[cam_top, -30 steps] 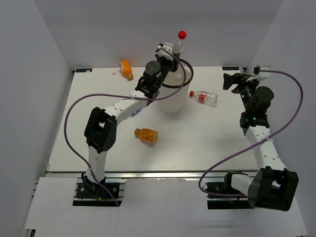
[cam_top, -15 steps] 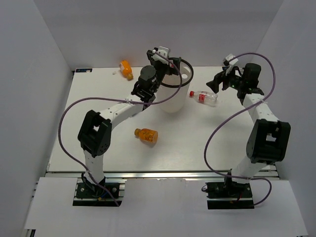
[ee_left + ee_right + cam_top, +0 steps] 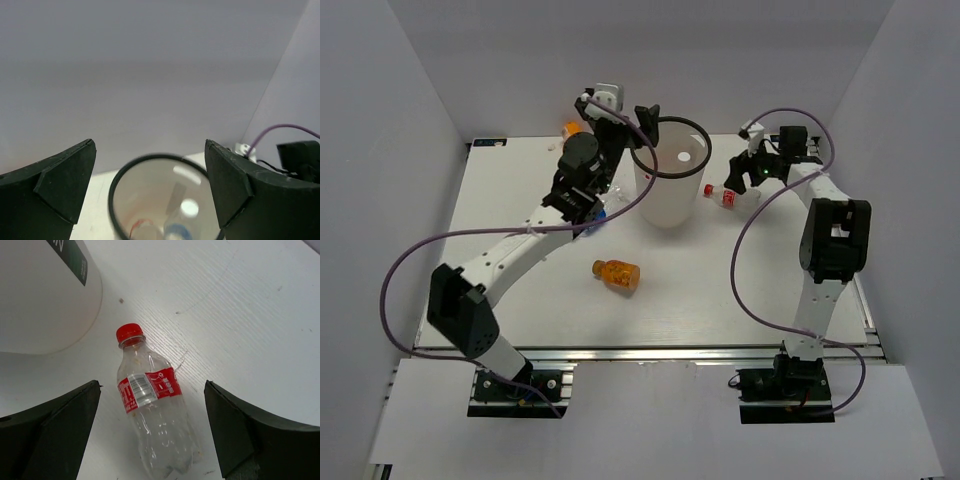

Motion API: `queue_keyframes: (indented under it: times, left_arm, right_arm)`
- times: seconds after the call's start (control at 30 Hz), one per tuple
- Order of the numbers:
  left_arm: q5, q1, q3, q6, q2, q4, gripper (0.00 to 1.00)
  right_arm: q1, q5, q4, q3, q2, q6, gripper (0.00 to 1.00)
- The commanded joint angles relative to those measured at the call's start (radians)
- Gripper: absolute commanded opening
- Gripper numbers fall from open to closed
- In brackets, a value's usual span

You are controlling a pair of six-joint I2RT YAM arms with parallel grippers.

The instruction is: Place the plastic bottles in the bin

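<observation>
1. Left gripper (image 3: pixel 150 150): gapes wide, holds nothing, hangs by the rim of the bin (image 3: pixel 113 200) at 10 o'clock; blurred bottles inside.
2. Right gripper (image 3: pixel 152 385): gapes wide too, straddles the red-label bottle (image 3: pixel 150 410) lying at the bin's 3 o'clock, likely aligned for pinching.
3. Still to collect: orange bottle (image 3: pixel 617 274) at 7 o'clock, second orange bottle (image 3: pixel 572 129) at 10, blue-label bottle just left of the bin.

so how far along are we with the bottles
Done: the bin holds some bottles, blurred, with red and blue visible.
In hand: nothing. The left gripper is open by the bin's rim, and the right gripper is open over the lying red-label bottle.
Left: that one, an orange bottle mid-table, a second orange bottle at the far edge, and a blue-label bottle just left of the bin.
</observation>
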Motion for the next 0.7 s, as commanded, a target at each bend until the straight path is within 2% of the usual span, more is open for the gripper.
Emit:
queue_keyframes:
  times: [0.0, 0.13, 0.17, 0.23, 0.37, 0.53, 0.6, 0.67]
  left_arm:
    - [-0.127, 0.006, -0.071, -0.080, -0.173, -0.214, 0.98]
    - [-0.315, 0.019, -0.283, -0.223, -0.377, -0.317, 0.98]
    - [-0.337, 0.025, -0.368, -0.255, -0.418, -0.372, 0.98]
    - [-0.373, 0.051, -0.445, -0.356, -0.529, -0.431, 0.98]
    - [-0.325, 0.127, -0.577, -0.513, -0.621, -0.637, 0.98]
    - [-0.166, 0.244, -0.634, -0.646, -0.598, -0.736, 0.98]
    - [-0.172, 0.259, -0.630, -0.668, -0.568, -0.801, 0.98]
    - [-0.164, 0.267, -0.634, -0.680, -0.557, -0.819, 0.98]
  right_arm:
    - [0.064, 0.120, -0.090, 0.104, 0.048, -0.067, 0.89]
    - [0.107, 0.209, -0.156, 0.181, 0.123, -0.080, 0.89]
    - [0.112, 0.235, -0.158, 0.184, 0.133, -0.078, 0.89]
    - [0.121, 0.299, -0.145, 0.175, 0.149, -0.064, 0.89]
    - [0.121, 0.332, -0.158, 0.158, 0.163, -0.058, 0.89]
    - [0.122, 0.422, -0.184, 0.161, 0.183, -0.066, 0.88]
    - [0.122, 0.459, -0.176, 0.149, 0.179, -0.067, 0.84]
    - [0.119, 0.464, -0.173, 0.138, 0.160, -0.058, 0.75]
